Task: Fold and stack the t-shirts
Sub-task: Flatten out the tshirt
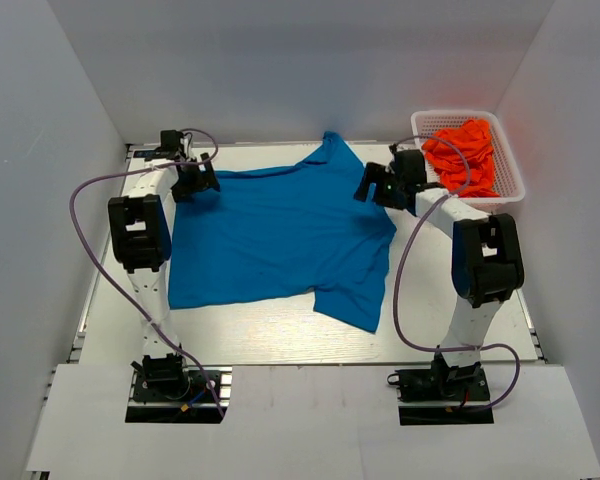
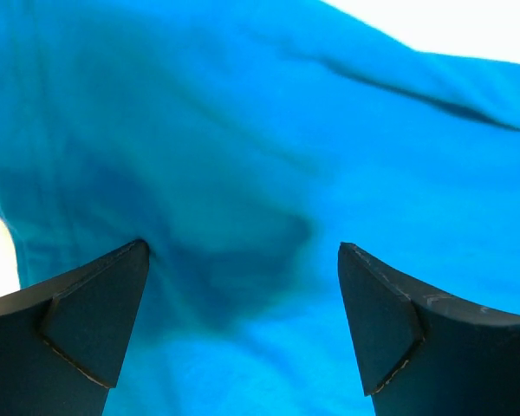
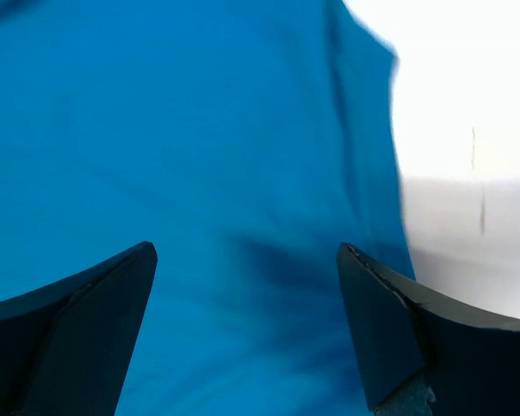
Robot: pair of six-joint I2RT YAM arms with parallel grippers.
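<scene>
While the left gripper (image 1: 196,181) hovered over the ten o'clock corner of the blue t-shirt (image 1: 280,235), jaws wide apart and empty, the shirt lay spread mid-table (image 1: 280,345). The right gripper (image 1: 372,185), jaws likewise apart and empty, hung over its two o'clock edge. Orange-red t-shirts (image 1: 464,155) sat heaped in a white basket (image 1: 510,196) at the table's two o'clock corner.

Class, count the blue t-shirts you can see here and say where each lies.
1. The blue t-shirt lies spread out in the middle of the table. The orange-red heap in the white basket could hide another underneath.
</scene>
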